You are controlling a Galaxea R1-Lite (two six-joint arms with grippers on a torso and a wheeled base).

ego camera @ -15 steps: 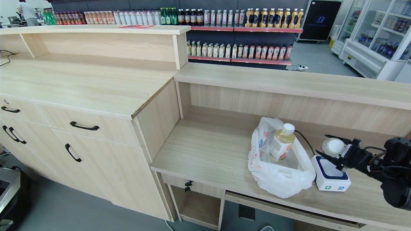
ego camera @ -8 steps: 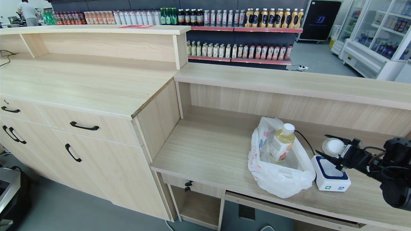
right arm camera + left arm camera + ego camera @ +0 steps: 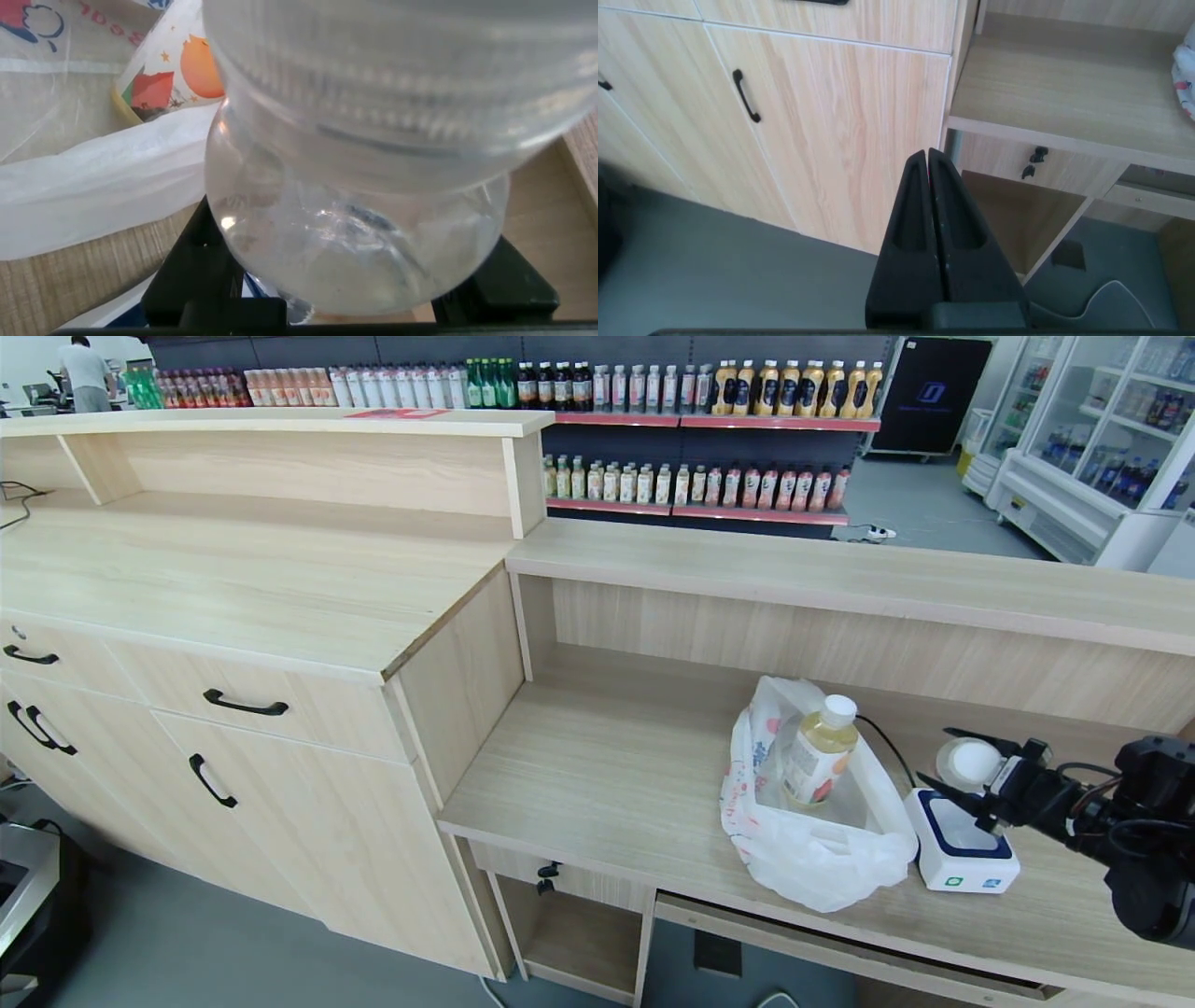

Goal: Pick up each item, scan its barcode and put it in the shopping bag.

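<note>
The clear plastic bottle with a white cap point(image 3: 973, 763) is up in the air, just above the back of the small white scanner box with a dark blue top point(image 3: 962, 854). The right gripper point(image 3: 943, 756) has its two black fingers pinching the bottle's sides. I think the step now is the scan. To do it well, the arm should turn the bottle until its barcode faces the blue top, hold it steady and close, and grip it tight because it looks smooth and slippery. Next to the scanner sits the soft white plastic shopping bag point(image 3: 812, 859), open, with a yellow drink bottle point(image 3: 820, 751) standing inside, so the clear one should go in beside it gently. Both rest on the light wooden counter point(image 3: 607, 765). The left gripper point(image 3: 927, 159) hangs low by the cupboard door point(image 3: 831, 121), fingers pressed together. The yellow bottle's label has orange and red pictures, and the bag has red print. I cannot read any words.
</note>
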